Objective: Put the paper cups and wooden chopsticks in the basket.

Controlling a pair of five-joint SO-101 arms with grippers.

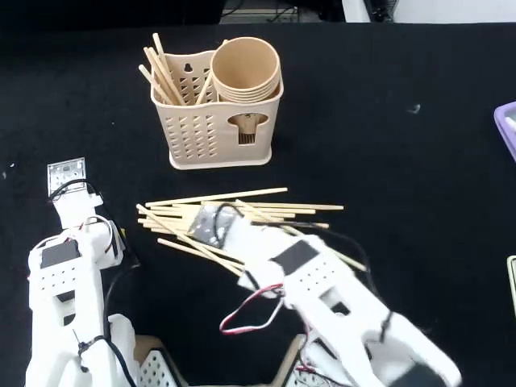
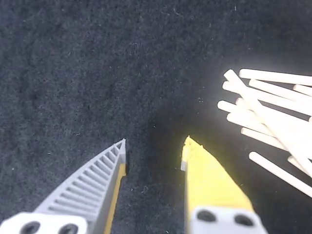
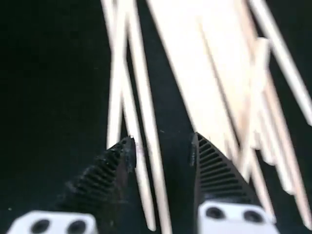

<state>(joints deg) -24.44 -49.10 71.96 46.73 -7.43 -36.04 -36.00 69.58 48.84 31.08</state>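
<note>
A beige perforated basket [image 1: 211, 135] stands at the back of the black table. It holds a stack of paper cups [image 1: 246, 68] and several wooden chopsticks [image 1: 161, 71] upright. Several more chopsticks [image 1: 242, 208] lie in a loose pile in front of it. My right gripper [image 1: 208, 226] is low over the pile's front edge. It is open, with a few of the chopsticks [image 3: 146, 117] running between its fingertips [image 3: 127, 146]. My left gripper [image 1: 68, 179] is over bare cloth left of the pile, open [image 2: 155, 146] and holding nothing. The chopstick ends [image 2: 253, 105] lie off to its side.
A purple object [image 1: 506, 129] sticks in at the table's right edge, and a pale item [image 1: 512, 282] lies below it. Red and white wires [image 1: 250, 314] loop off the right arm. Bare black cloth lies right of the basket and the pile.
</note>
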